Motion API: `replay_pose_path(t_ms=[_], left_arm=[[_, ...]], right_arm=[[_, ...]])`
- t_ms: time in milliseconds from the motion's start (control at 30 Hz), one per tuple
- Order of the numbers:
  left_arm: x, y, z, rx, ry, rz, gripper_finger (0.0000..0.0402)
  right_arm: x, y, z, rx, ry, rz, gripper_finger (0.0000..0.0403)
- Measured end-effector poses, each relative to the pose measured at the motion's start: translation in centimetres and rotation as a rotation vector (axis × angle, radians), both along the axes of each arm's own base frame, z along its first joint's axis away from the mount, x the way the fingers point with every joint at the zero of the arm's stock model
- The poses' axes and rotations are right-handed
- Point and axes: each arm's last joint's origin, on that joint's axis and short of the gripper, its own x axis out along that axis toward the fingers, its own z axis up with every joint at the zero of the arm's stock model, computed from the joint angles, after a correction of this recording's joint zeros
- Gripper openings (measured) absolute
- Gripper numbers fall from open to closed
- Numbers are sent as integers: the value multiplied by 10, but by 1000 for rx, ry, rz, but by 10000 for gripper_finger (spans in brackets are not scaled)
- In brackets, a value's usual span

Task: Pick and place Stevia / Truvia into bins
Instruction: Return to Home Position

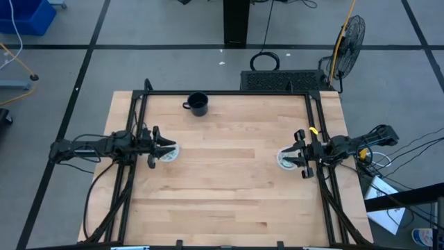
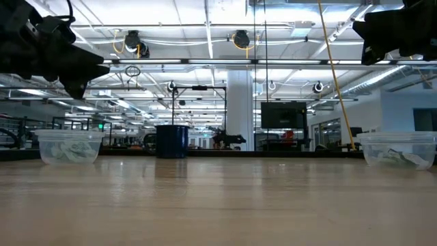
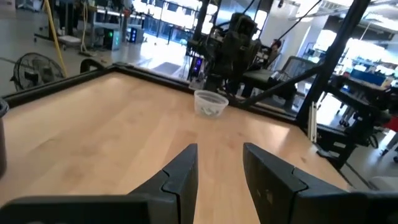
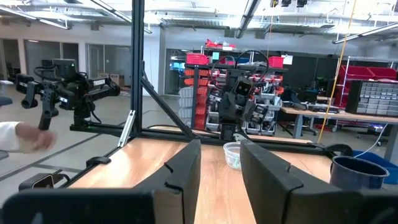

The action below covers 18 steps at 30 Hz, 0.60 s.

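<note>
Step in hand: a return of both arms to rest was judged to be under way, since no packet was seen loose on the table [image 1: 222, 194].
Task progress: the sorting was judged to be finished or nearly so.
Left gripper [image 1: 161, 147]: it was held over the table's left edge, above the left bin [image 2: 68, 134]; the fingers were parted, with nothing between them.
Right gripper [image 1: 298, 154]: it was held over the table's right edge, above the right bin [image 2: 399, 137]; the fingers were likewise spread and empty.
Sweetener packets [image 2: 68, 152]: they were seen as pale, green-tinted shapes through the walls of both bins. A count could not be made.
Packets and fingers: in the low view each gripper was seen well above its bin, clear of the rim, with the packets lying below the fingertips and untouched.
Doing it well: the arms would best be drawn up and back along their own sides, so that no finger is dipped toward a rim. The bins looked light enough to be tipped by a brush.
Fingers during the move: they could be left apart, as nothing needed to be carried.
Mug [image 1: 198, 104]: it was set near the far edge, well apart from both arms, and was judged to be no obstacle.
</note>
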Motion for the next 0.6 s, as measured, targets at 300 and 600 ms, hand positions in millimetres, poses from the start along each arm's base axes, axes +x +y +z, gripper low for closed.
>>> replay_pose_path(t_ms=[300, 600], left_arm=[[0, 0, 0, -4, 3, 0, 132], [0, 0, 0, -4, 2, 0, 132]], right_arm=[[0, 0, 0, 0, 0, 0, 105], [0, 0, 0, 0, 0, 0, 105]])
